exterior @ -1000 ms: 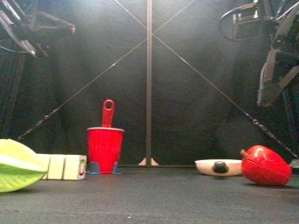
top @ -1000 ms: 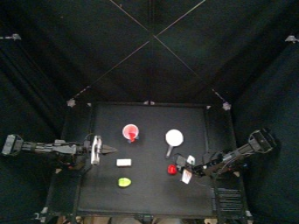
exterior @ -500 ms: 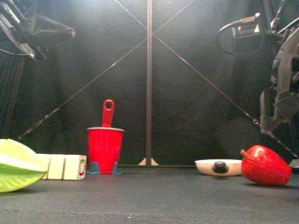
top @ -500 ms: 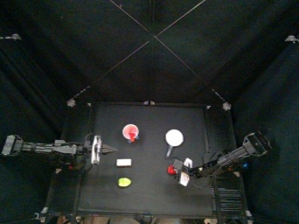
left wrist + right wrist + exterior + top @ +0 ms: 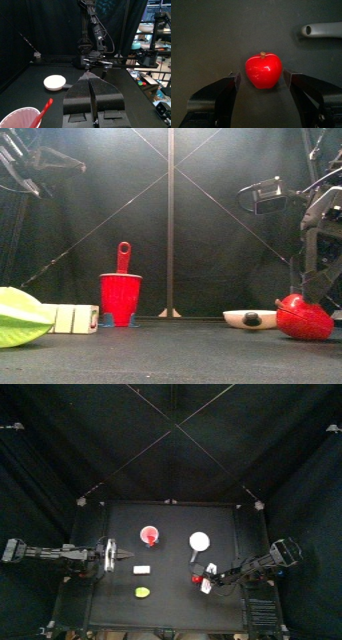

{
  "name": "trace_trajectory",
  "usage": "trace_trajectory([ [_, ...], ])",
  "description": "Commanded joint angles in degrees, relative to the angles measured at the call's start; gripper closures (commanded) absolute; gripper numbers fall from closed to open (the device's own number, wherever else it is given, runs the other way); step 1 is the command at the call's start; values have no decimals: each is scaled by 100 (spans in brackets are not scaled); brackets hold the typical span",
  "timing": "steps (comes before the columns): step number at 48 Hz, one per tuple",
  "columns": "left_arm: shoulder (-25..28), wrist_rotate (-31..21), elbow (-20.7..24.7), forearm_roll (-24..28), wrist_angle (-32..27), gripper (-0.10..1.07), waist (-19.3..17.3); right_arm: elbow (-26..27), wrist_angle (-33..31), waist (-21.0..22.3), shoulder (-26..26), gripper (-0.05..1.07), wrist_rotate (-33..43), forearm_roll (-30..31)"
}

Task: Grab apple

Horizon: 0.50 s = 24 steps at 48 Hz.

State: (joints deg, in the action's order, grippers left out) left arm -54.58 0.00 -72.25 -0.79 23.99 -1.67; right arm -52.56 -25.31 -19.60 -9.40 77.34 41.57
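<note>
The apple (image 5: 263,70) is small, red and round with a short stem, and lies on its side on the black table. My right gripper (image 5: 261,75) is open, with one jaw on each side of the apple and a small gap on both sides. In the top view the apple (image 5: 197,581) lies at the table's front right, at the tip of the right gripper (image 5: 206,581). In the front view the apple (image 5: 303,318) sits at the far right with the right arm hanging low over it. My left gripper (image 5: 90,76) is shut and empty, held up over the table's left (image 5: 114,559).
A red cup (image 5: 150,536) with a red spoon stands mid-table. A white ladle bowl (image 5: 199,541) lies behind the apple, with its grey handle (image 5: 324,29) close by. A white block (image 5: 140,569) and a yellow-green fruit (image 5: 142,592) lie front left.
My right arm has come down and its open jaws now sit around the apple. The left arm and the other objects have not moved.
</note>
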Motion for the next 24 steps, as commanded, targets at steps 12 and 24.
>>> trace_trajectory([
  [12,35,-9,70,0,53,100,-26,220,79,123,360,5,-9,18],
  [24,35,-9,62,0,53,100,-18,237,149,255,431,6,-35,18],
])
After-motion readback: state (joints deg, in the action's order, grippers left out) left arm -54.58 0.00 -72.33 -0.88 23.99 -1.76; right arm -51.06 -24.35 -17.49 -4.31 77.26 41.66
